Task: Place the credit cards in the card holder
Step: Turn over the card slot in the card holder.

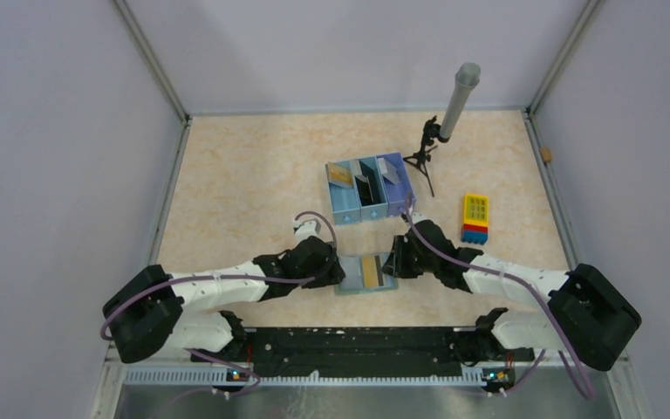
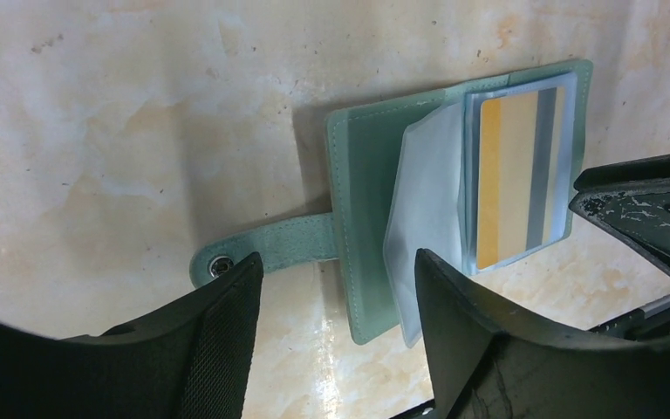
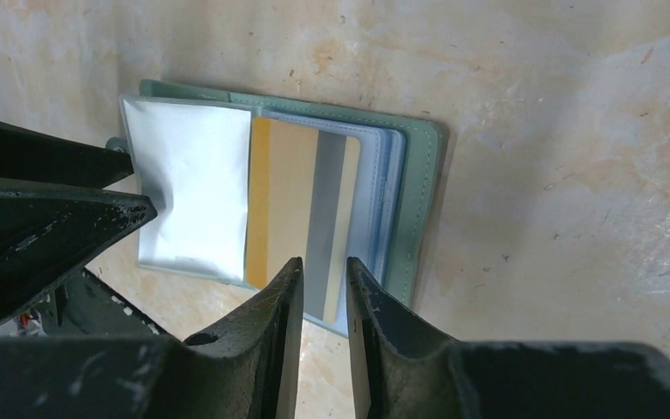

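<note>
- The card holder (image 1: 366, 273) lies open and flat on the tabletop (image 1: 244, 175), in the lower centre of the overhead view, between the two arms. That position puts it within reach of both.
- Its snap strap (image 2: 262, 249) trails out toward the lower left of the left wrist view, unfastened, so the covers stay spread.
- A gold-and-grey striped card (image 3: 301, 201) sits in a clear sleeve on one panel. It appears largely seated, though the depth of seating cannot be confirmed.
- A loose clear sleeve (image 2: 427, 201) bulges up beside the card. In my judgement it needs holding down before another card goes in.
- The left pincer (image 2: 338, 262) stands wide with nothing between its fingers. It hovers over the strap-side cover, probably placed to pin that cover.
- The right pincer (image 3: 324, 262) is narrow, a slit showing between its fingers, directly over the card's near edge. Whether it nips the card or sleeve cannot be told. The posture suits nudging the card home.
- The blue tray (image 1: 349, 212), well apart in the upper centre of the overhead view, holds further cards, so the task looks unfinished.
</note>
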Robot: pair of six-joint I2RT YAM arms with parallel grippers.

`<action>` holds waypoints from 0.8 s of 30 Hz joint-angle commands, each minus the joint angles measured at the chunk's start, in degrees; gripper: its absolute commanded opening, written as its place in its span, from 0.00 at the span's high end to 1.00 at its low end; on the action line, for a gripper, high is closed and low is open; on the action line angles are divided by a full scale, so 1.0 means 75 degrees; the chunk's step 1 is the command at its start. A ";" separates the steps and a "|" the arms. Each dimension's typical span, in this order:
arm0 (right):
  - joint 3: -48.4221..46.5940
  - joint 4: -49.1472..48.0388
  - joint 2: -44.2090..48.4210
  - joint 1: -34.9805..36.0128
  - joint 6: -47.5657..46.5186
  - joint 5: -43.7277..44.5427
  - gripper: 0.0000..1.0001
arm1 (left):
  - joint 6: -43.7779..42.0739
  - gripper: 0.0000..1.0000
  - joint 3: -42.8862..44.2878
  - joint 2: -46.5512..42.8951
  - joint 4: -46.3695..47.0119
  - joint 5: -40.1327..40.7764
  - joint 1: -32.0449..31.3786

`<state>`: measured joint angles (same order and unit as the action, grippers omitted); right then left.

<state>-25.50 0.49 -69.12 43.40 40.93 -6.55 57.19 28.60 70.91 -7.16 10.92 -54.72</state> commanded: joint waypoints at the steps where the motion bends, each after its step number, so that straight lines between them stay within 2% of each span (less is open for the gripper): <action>1: 0.0043 -0.0088 -0.0096 0.0073 -0.0084 0.0372 0.76 | -0.0098 0.35 0.0303 0.0251 0.0037 -0.0004 0.0022; 20: 0.0097 0.0345 -0.0143 0.0073 0.0016 0.0921 0.76 | -0.0136 0.41 0.0435 0.0561 -0.0124 0.0044 0.0019; 24: 0.0096 0.0115 -0.0158 0.0076 0.0004 0.0553 0.82 | -0.0149 0.41 0.0473 0.0574 -0.0135 0.0036 0.0022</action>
<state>-25.47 3.01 -70.00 43.40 41.12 -0.97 56.82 31.09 74.41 -7.55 11.14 -54.68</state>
